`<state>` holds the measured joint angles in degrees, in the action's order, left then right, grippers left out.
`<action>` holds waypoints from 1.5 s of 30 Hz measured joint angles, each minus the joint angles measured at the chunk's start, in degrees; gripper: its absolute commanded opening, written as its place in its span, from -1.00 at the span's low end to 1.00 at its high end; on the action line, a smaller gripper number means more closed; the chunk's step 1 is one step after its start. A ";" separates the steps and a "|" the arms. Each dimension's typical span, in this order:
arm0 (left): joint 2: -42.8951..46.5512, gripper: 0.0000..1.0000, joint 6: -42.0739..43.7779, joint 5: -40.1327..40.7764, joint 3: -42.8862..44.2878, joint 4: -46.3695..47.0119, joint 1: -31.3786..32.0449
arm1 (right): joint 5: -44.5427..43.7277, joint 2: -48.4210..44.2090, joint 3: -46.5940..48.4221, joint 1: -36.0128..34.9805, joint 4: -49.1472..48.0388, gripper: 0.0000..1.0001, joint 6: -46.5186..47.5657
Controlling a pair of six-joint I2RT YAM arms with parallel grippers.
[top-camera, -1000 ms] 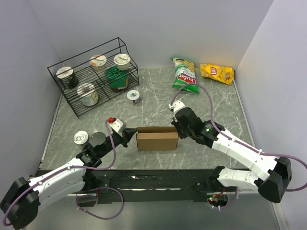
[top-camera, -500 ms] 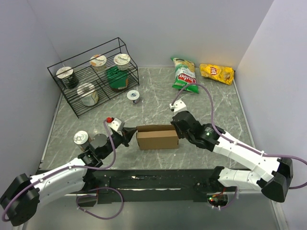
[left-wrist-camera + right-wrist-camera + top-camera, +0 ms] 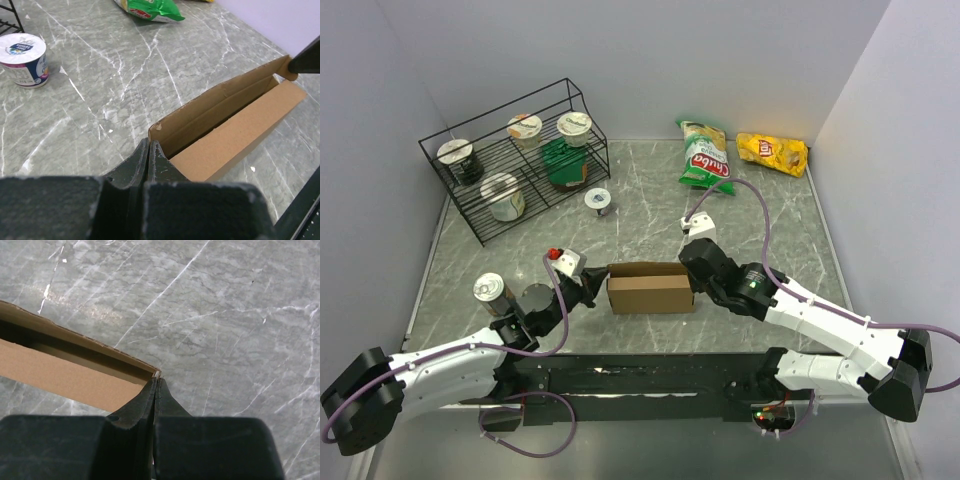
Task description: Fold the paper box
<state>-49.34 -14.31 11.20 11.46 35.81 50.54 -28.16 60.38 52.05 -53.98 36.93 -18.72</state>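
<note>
The paper box [image 3: 650, 290] is a brown cardboard box, open on top, lying lengthwise in the middle front of the table. My left gripper [image 3: 595, 288] is shut, its tips touching the box's left end corner [image 3: 156, 127]. My right gripper [image 3: 688, 272] is shut, its tips at the box's right end corner [image 3: 156, 373]. In the left wrist view my left gripper [image 3: 148, 144] has its fingers together just below the box [image 3: 235, 135]. In the right wrist view my right gripper [image 3: 156, 381] has its fingers together, with the edge of the box's end wall seen between them; the box [image 3: 65, 375] runs off to the left.
A black wire rack [image 3: 480, 215] with several cups stands at the back left. A yogurt cup [image 3: 599, 200] stands behind the box, also in the left wrist view [image 3: 22, 57]. Green [image 3: 705, 157] and yellow [image 3: 772, 152] chip bags lie at the back right. One can stands by my left arm.
The box has hardly moved. Both grippers stay shut at its ends.
</note>
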 measured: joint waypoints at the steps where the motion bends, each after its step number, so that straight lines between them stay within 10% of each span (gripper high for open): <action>1: -0.22 -0.98 0.02 0.83 0.15 -0.02 0.44 | -0.35 0.00 0.00 -0.20 0.07 -1.00 -0.46; 45: -15.23 -0.98 7.23 34.82 10.03 -2.08 18.95 | 3.37 -5.38 -0.22 -0.79 6.82 -1.00 -7.34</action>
<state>-64.58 -7.07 46.02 21.50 33.74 69.49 -24.80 55.00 51.83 -54.76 43.75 -26.06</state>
